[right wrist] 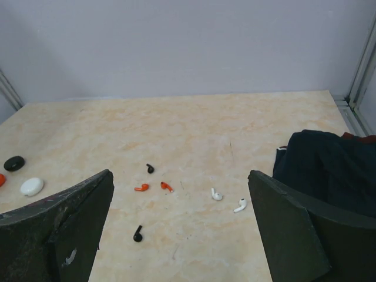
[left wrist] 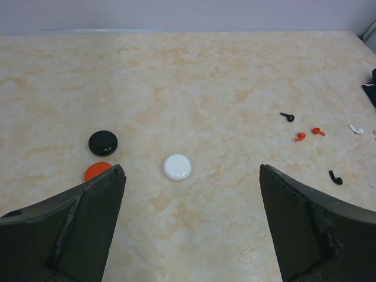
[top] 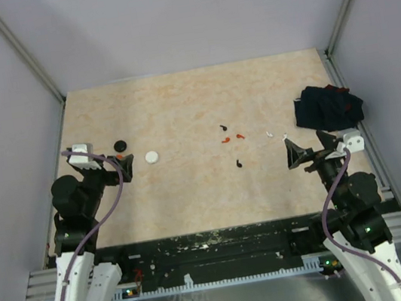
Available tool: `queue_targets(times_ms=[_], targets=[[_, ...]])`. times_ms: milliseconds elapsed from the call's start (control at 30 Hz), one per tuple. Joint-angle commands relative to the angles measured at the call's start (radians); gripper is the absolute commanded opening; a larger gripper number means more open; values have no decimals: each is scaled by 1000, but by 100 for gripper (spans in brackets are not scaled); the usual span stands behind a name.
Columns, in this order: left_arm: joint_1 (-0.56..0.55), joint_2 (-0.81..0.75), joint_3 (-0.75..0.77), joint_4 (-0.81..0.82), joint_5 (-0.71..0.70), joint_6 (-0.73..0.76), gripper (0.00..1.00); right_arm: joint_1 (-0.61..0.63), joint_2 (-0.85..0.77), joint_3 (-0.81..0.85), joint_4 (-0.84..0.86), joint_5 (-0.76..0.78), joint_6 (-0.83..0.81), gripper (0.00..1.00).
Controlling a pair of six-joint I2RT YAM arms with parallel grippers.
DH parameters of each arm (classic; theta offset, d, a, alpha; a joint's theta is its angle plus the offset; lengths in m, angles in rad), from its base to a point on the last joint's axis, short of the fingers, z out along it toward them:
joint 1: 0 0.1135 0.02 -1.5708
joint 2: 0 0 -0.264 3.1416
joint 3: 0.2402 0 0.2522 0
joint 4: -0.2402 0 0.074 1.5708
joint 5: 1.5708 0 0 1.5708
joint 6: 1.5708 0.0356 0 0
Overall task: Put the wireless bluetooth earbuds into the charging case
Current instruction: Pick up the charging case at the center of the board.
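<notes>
The right gripper [right wrist: 180, 174] is spread wide and holds nothing. Ahead of it on the table [right wrist: 194, 129], none of them touched, lie the orange earbuds [right wrist: 141, 188], the far black earbud [right wrist: 150, 168] and the white earbuds [right wrist: 217, 194]. The near black earbud [right wrist: 138, 234] lies ahead and to its left. A navy cloth bundle [right wrist: 329, 170] sits past its right finger.

The left gripper [left wrist: 191, 170] is also spread wide and empty. A white disc [left wrist: 177, 167] lies just ahead of it. A red disc [left wrist: 97, 171] and a black disc [left wrist: 103, 143] lie by its left fingertip.

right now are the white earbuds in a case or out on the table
Out: one white earbud and the second white earbud lie loose on the table, apart from each other, with nothing around them.
</notes>
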Motion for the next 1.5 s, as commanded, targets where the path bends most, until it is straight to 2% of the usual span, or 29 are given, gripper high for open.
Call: queue_targets(times_ms=[0,200,533,867,1067,1267,1467], targets=[[-2,-6,4,10,15,13,100,15,5,17,51,-10,-4,98],[-2,4,13,-4,12,-15,100,21,5,13,57,-16,-3,98],[-2,117,71,-55,19,-66,100,57,-5,13,53,-18,-4,98],[-34,328,94,-97,39,-167,98,87,-24,9,57,-15,-6,98],[-135,486,113,-113,-92,-201,97,92,-30,7,55,-11,-8,98],[-220,658,150,-62,-237,-214,96,112,-25,4,60,-5,-11,98],[-317,846,213,-37,-524,-232,94,113,-31,0,60,3,-13,98]])
